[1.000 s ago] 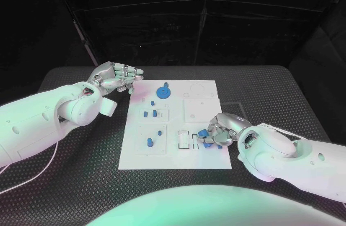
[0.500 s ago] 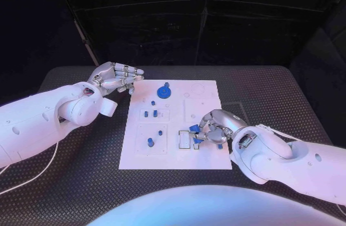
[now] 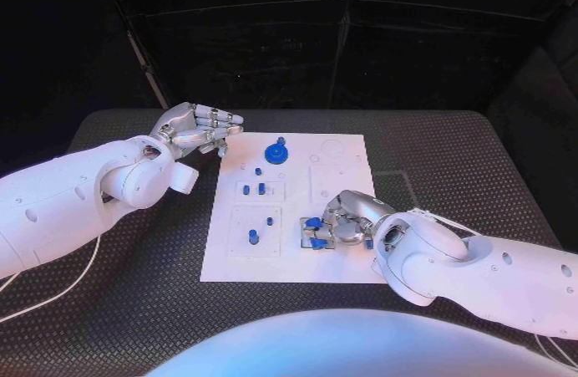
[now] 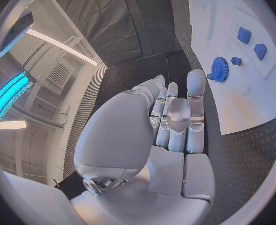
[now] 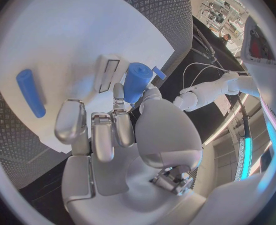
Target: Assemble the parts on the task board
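Ribbed black table (image 3: 144,310) bears smooth white task board (image 3: 343,268).

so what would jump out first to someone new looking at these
The white board in the middle of the black table, dotted with small blue parts. Then the right hand low over the board's near side, holding a blue peg by two slots. The left hand hovers off the board's far left corner, near a blue gear.

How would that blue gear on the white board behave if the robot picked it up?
The blue gear looks like moulded plastic, so probably stiff and light. Its toothed rim should give fingers some grip. It lies flat on the task board, so it seems unlikely to roll unless stood on edge.
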You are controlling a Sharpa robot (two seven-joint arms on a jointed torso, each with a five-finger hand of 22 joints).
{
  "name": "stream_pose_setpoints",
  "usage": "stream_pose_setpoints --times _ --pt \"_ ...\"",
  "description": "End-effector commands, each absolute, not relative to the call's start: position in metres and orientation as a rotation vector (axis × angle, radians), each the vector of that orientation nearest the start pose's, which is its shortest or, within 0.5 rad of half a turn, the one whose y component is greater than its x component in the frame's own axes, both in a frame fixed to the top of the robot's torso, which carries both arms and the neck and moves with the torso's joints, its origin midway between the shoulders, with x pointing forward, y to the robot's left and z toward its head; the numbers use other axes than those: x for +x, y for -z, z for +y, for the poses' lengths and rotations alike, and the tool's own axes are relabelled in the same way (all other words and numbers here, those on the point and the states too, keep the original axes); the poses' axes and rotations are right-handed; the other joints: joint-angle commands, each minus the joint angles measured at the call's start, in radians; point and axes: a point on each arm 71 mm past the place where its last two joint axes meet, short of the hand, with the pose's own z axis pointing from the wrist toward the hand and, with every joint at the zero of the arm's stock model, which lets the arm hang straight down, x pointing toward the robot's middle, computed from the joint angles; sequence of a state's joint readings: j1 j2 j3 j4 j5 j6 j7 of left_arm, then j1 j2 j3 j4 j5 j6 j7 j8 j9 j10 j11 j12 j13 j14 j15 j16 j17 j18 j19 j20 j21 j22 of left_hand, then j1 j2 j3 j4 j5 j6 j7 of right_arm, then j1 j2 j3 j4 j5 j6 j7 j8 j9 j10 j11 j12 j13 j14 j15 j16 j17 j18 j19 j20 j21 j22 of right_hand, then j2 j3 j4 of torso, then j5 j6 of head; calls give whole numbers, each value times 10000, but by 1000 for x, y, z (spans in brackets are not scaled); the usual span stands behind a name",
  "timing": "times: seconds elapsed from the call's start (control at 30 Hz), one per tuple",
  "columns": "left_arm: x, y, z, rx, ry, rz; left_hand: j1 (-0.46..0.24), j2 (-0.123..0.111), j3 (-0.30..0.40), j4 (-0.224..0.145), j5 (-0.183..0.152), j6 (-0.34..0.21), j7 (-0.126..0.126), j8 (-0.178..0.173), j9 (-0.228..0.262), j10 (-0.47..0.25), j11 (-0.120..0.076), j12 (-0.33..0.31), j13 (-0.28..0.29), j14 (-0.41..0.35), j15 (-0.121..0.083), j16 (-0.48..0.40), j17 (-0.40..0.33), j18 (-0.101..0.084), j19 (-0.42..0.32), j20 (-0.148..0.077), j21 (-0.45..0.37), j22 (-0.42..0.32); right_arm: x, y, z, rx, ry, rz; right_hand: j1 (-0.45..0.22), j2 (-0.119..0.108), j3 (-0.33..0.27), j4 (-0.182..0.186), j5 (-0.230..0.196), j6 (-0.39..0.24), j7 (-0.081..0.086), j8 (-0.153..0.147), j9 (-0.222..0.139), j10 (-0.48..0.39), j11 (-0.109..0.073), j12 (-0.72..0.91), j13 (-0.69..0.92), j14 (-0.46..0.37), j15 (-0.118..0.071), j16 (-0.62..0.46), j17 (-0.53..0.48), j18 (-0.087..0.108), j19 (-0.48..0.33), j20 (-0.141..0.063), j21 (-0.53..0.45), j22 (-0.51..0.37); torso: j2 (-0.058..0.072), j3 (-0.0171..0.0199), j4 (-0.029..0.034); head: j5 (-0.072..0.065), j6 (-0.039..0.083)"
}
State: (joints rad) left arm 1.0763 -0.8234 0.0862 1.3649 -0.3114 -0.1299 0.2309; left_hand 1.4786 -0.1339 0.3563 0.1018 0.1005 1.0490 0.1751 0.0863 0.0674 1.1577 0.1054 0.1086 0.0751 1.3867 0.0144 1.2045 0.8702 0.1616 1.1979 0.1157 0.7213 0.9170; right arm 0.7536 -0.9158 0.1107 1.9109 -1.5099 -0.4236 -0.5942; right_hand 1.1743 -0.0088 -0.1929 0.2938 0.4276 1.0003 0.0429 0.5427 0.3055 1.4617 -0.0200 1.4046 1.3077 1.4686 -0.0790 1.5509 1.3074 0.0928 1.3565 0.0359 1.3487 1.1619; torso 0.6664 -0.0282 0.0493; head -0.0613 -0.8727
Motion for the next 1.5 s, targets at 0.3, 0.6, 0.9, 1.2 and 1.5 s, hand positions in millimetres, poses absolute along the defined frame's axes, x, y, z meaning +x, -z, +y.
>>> stream_pose_setpoints --times 0.3,0.6,0.9,1.2,1.5 --pt "504 212 234 -9415 14413 16495 -109 -14 25 -37 6 -51 10 -53 -4 -79 -11 49 -3 -44 25 -16 -12 122 -48 23 -36 -9 348 275 -160 3047 -5404 19477 -804 -306 -326 5 -1945 12 23 116 254 -127 -57 -378 293 903 -68 -31 2046 -38 -138 -84 -103 -197 -6 5 -19 -2 1" --pt "504 212 233 -9415 14416 16501 -109 -14 25 -37 6 -51 10 -53 -4 -79 -11 49 -3 -44 25 -16 -12 122 -48 23 -36 -9 348 273 -156 3039 -5656 19261 -1927 -1232 103 43 -3606 -118 55 142 455 -170 -30 -516 236 895 -44 -58 1998 -19 -188 -61 -186 -286 -8 7 -23 2 1" --pt "504 212 234 -9424 14403 16506 -145 -6 29 -39 6 -49 2 -44 -1 -91 -17 74 3 -51 24 -11 -5 127 -53 27 -69 -24 347 271 -156 3007 -5784 19169 -2235 -1390 153 45 -3659 -131 54 159 515 -180 -29 -549 227 892 -42 -64 1987 -15 -197 -57 -205 -305 -18 12 -23 -25 1" --pt "504 212 235 -9434 14376 16501 -145 -6 29 -39 6 -49 2 -44 -1 -91 -17 74 3 -51 24 -11 -5 127 -53 27 -69 -24 343 268 -156 2639 -5901 19368 -2014 -1075 395 29 -3139 7 -5 257 631 -53 -75 -392 423 922 -72 -9 2125 -49 -94 -75 -109 -122 -19 15 -33 -14 1" --pt "505 213 235 -9442 14372 16515 -145 -6 29 -39 6 -49 2 -44 -1 -91 -17 74 3 -51 24 -11 -5 127 -53 27 -69 -24 340 267 -154 2351 -5985 19528 -2000 -820 475 16 -2897 76 -47 283 690 14 -113 -322 516 938 -107 24 2204 -66 -42 -107 -56 -30 -8 13 -15 -47 1"
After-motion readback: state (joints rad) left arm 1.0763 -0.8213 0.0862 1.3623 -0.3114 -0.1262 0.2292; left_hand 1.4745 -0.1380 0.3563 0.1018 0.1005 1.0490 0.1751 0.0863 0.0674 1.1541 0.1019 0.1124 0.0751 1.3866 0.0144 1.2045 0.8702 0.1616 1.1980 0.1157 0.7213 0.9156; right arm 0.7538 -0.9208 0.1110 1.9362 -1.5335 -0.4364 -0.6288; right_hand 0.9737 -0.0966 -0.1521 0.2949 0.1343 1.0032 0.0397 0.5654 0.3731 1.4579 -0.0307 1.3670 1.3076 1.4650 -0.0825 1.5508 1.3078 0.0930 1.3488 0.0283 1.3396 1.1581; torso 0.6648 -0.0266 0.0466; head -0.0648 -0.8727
